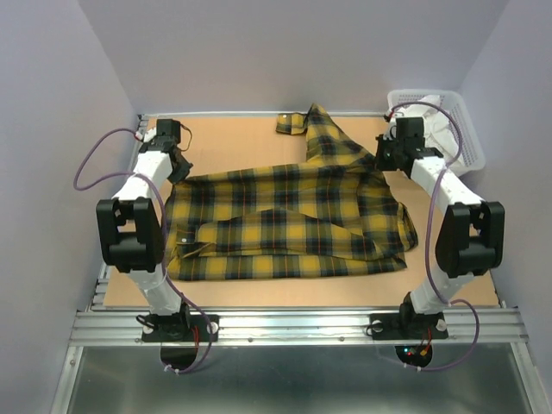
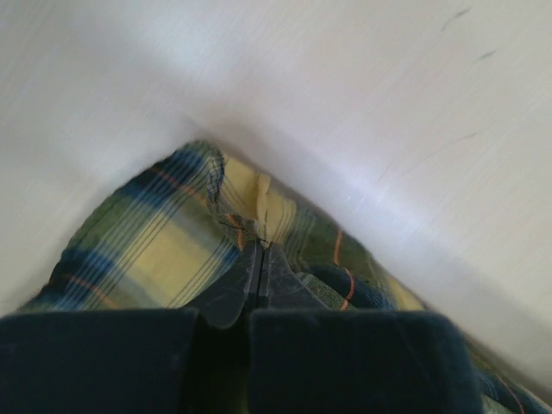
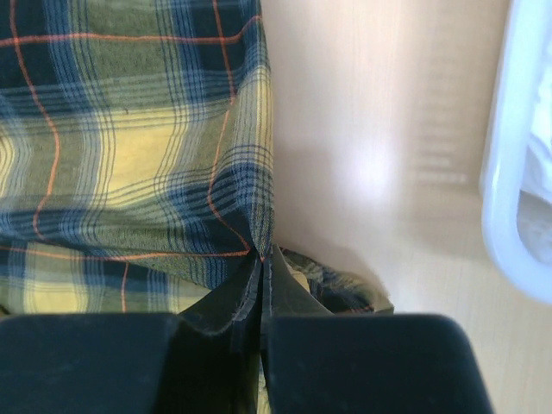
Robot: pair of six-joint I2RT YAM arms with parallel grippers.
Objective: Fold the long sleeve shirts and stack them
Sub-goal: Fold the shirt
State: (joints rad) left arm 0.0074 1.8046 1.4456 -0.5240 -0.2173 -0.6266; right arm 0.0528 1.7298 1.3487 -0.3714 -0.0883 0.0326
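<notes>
A yellow and dark plaid long sleeve shirt (image 1: 285,224) lies spread across the middle of the wooden table (image 1: 233,147), one sleeve reaching to the back edge. My left gripper (image 1: 179,166) sits at the shirt's far left corner, shut on a pinch of the plaid cloth (image 2: 172,241). At the far right part of the shirt, my right gripper (image 1: 386,159) is shut on the cloth edge (image 3: 250,216). In both wrist views the jaws are pressed together with fabric caught at their tips.
A white plastic basket (image 1: 448,121) stands at the back right corner, its rim (image 3: 509,198) close beside my right gripper. Pale walls enclose the table on the left, back and right. A metal rail (image 1: 293,323) runs along the near edge.
</notes>
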